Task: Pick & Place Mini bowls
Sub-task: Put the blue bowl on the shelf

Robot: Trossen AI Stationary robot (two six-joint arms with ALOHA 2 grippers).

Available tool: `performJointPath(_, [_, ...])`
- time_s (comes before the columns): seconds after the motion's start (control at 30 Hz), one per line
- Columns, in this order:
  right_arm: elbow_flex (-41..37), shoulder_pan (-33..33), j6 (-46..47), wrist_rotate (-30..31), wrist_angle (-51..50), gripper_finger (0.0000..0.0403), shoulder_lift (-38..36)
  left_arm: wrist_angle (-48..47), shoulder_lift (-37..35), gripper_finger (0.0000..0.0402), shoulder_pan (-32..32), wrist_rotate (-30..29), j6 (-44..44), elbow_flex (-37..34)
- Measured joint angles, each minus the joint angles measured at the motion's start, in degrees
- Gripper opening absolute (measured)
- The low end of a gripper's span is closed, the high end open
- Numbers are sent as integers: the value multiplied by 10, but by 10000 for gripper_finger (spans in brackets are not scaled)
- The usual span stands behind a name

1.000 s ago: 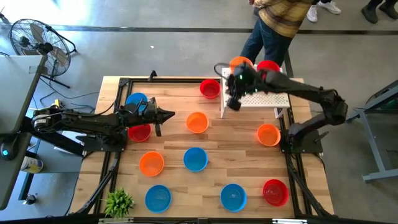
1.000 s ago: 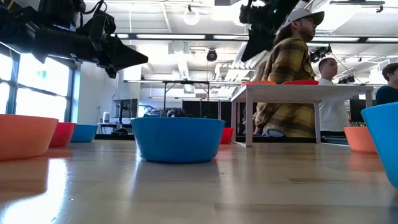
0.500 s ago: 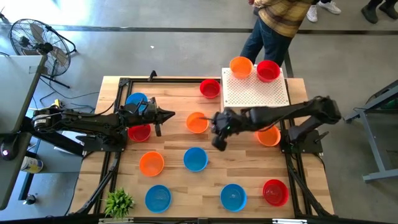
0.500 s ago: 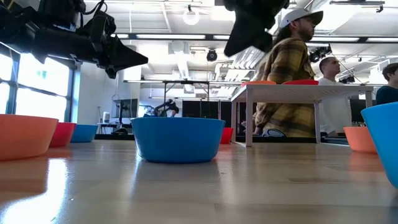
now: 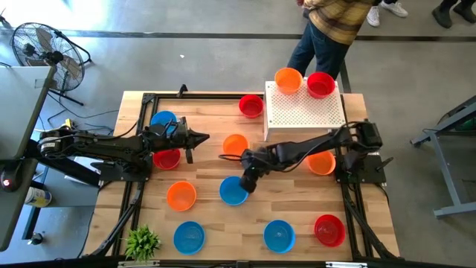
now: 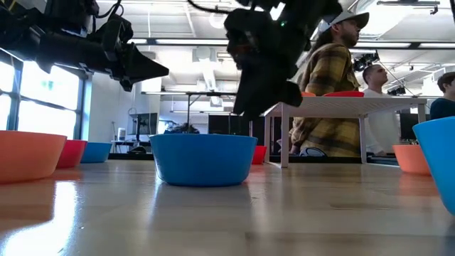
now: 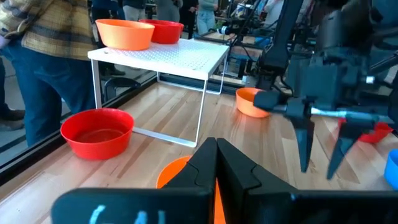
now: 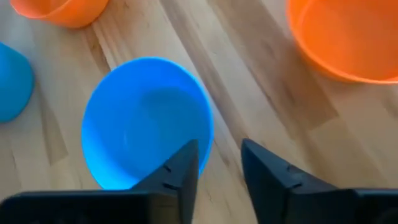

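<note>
- At the table's near edge, a blue bowl [image 5: 189, 237], a second blue bowl [image 5: 279, 234] and a red bowl [image 5: 329, 229] are set in a row, with a small green plant [image 5: 142, 241] at the left corner.
- Farther in, an orange bowl [image 5: 181, 195] is seen on the left and the central blue bowl [image 5: 231, 191] beside it.
- Over the right rim of that central blue bowl the right gripper [image 5: 248, 183] is held, its fingers [image 8: 180, 168] parted, one over the bowl's inside and one over the wood outside; nothing is clamped.
- Beyond, an orange bowl [image 5: 235, 145] lies at mid-table and another orange bowl [image 5: 321, 161] is partly covered by the right arm.
- On the left, the left gripper [image 5: 199, 137] is held above the table with its fingers pressed together and empty; a red bowl [image 5: 166, 158] and a blue bowl [image 5: 163, 120] lie under and beside that arm.
- Near the far edge, a red bowl [image 5: 251, 106] sits just beside the white perforated stand [image 5: 305, 112], on which an orange bowl [image 5: 288, 79] and a red bowl [image 5: 320, 84] are placed.
- Behind the table, a person in a plaid shirt [image 5: 332, 18] is standing.
</note>
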Motion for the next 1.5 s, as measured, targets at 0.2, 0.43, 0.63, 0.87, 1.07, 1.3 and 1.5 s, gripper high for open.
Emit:
performJointPath(0.2, [0, 0, 0, -12, 19, 140, 42, 0, 0, 1, 0, 0, 0, 0])
performJointPath(0.43, [0, -2, 0, -29, 24, 93, 74, 0, 0, 1, 0, 0, 0, 0])
performJointPath(0.63, [0, -2, -10, -28, 17, 8, 68, -1, 0, 1, 0, 0, -3, 0])
performJointPath(0.87, [0, -9, -16, 37, -139, 3, 8, -3, 0, 1, 0, 12, -4, 0])
performJointPath(1.07, [-50, -13, 33, 94, -216, 3, -63, -5, 0, 1, 0, 14, -4, 0])
performJointPath(1.3, [-231, -7, 178, 104, -139, 2, -189, -5, 0, 1, 0, 14, -4, 0])
performJointPath(1.5, [-332, -4, 258, 129, -122, 2, -277, -5, 0, 1, 0, 14, -4, 0])
